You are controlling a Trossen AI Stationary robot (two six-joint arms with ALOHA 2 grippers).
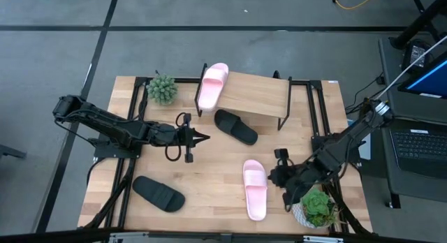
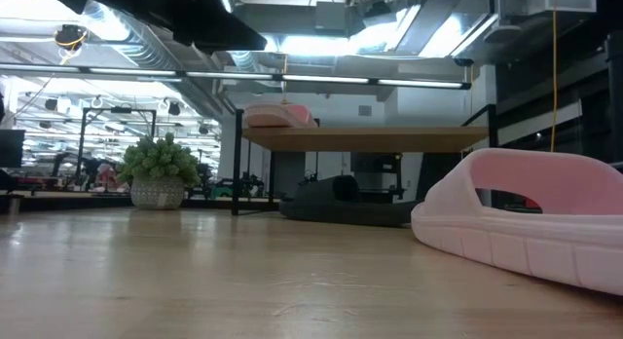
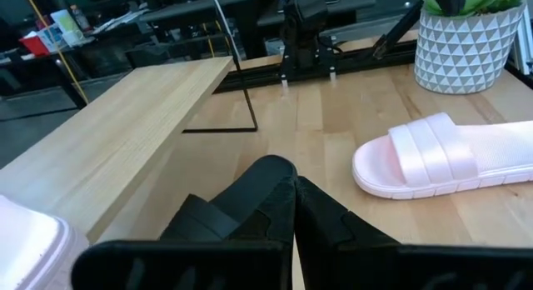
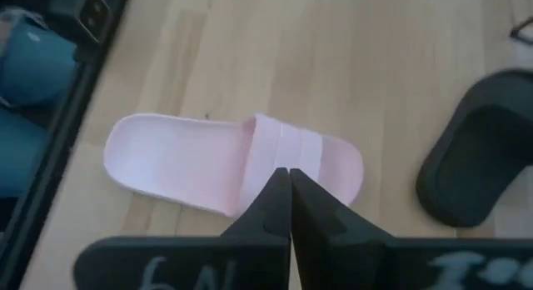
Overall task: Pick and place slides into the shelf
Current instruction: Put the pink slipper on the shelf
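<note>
The shelf (image 1: 255,96) stands at the table's far side. One pale pink slide (image 1: 211,87) lies on its plank's left end and overhangs the far edge. A black slide (image 1: 235,126) rests sole-down on the table just in front of the shelf. A second pink slide (image 1: 255,188) lies near the table's near edge, and a second black slide (image 1: 158,193) at the near left. My left gripper (image 1: 204,137) is shut, pointing right, just short of the black slide (image 3: 271,169). My right gripper (image 4: 289,172) is shut and hovers beside the near pink slide (image 4: 233,161).
A small green plant (image 1: 162,89) sits at the shelf's left end. A potted plant in a white patterned pot (image 1: 316,207) stands at the near right corner, close to my right arm. The near pink slide and the black slide by the shelf lie between the two arms.
</note>
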